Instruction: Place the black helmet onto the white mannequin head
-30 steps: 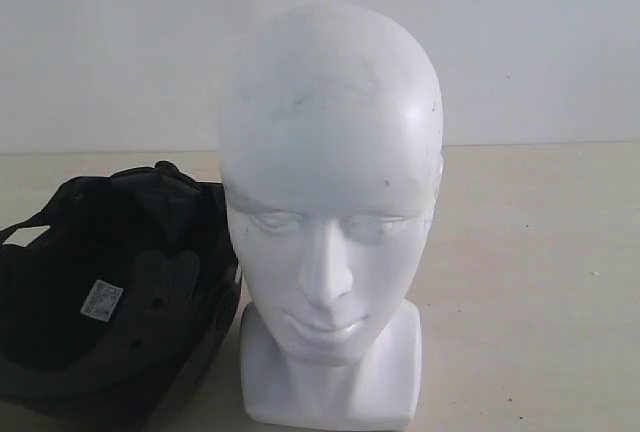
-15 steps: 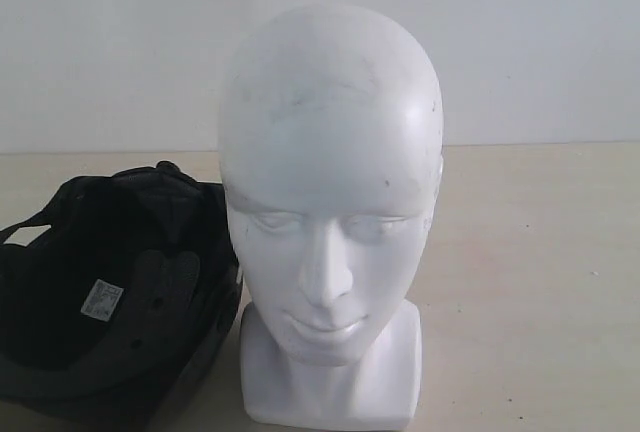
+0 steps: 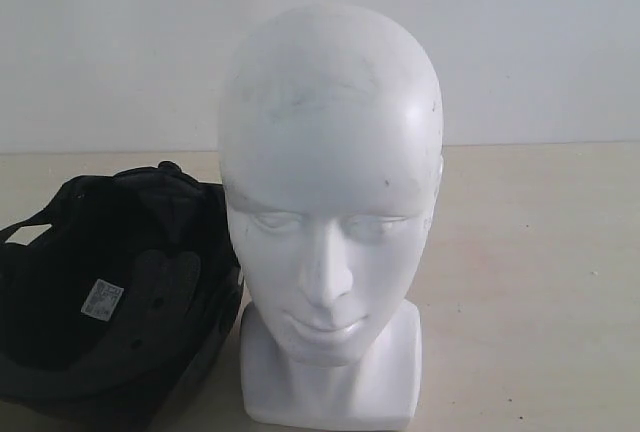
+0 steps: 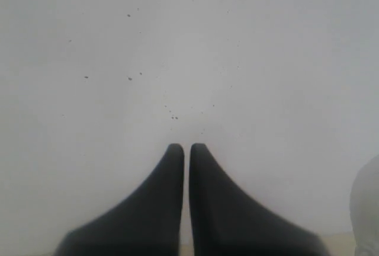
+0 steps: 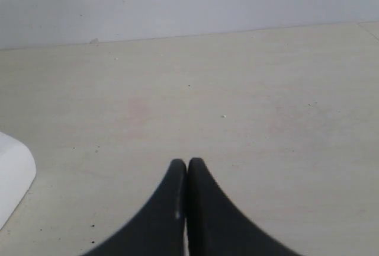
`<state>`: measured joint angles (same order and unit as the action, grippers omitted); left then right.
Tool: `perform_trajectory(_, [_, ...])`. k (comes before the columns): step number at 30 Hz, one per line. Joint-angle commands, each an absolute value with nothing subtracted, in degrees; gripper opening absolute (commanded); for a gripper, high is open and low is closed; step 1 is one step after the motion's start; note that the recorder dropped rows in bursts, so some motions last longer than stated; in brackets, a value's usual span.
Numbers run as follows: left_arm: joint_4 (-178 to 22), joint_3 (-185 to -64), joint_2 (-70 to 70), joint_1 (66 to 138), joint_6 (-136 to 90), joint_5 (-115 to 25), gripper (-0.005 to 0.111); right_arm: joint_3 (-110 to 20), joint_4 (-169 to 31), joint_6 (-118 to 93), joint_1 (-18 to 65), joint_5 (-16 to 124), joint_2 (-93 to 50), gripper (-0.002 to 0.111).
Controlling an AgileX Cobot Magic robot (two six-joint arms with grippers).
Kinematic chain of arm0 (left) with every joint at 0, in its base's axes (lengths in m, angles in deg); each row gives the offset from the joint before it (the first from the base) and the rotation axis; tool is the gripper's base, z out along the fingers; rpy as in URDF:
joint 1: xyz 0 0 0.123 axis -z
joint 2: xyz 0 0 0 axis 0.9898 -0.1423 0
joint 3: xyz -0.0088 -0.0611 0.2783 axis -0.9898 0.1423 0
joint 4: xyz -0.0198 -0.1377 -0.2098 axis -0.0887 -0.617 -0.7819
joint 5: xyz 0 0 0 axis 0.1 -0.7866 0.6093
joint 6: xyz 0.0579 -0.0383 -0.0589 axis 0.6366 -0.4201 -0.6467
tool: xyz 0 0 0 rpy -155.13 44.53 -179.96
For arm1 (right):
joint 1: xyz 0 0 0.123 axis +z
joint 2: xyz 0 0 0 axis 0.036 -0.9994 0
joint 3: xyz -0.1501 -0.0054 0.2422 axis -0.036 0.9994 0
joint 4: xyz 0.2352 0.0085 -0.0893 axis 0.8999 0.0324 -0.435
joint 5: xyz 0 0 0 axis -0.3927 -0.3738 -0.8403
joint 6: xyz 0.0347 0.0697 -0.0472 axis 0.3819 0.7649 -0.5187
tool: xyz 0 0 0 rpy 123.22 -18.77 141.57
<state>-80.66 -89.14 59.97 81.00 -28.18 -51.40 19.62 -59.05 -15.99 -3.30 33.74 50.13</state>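
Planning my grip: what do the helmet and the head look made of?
The helmet shows a dark padded lining, fabric-like; its shell edge looks matte, likely plastic. The head is glossy white, probably hard plastic, going by its sheen and faint scuffs.

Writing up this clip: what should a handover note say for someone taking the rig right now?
Left gripper: shut, holding nothing, pointed at the white wall.
Right gripper: shut, holding nothing, over bare table.
Black helmet: lying opening-up on the table, lining and white label showing, close beside the mannequin head on the left of the exterior view. Whether they touch cannot be told.
Mannequin head: upright on its base, bare.
Done: nothing visible.
Left: grasp the helmet, turn it over and set it on the head.
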Motion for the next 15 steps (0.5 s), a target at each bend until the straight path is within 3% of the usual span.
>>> perform_trajectory(1, [-82.89,-92.9,54.63,80.89,-29.01,-51.67,0.004,19.63,-59.19,-16.34,-3.55,34.51,50.41,0.0])
perform_trajectory(6, [-92.66,-102.77,46.04,83.8,-15.89,-65.64,0.004,19.63,-59.19,-16.34,-3.55,34.51,50.41,0.0])
perform_trajectory(11, [-133.2,-110.09,37.98,86.49,26.15,-80.26,0.004,19.63,-59.19,-16.34,-3.55,34.51,50.41,0.0])
perform_trajectory(15, [-142.33,-110.52,33.45,86.49,32.73,-84.5,0.004,19.63,-59.19,-16.34,-3.55,34.51,50.41,0.0])
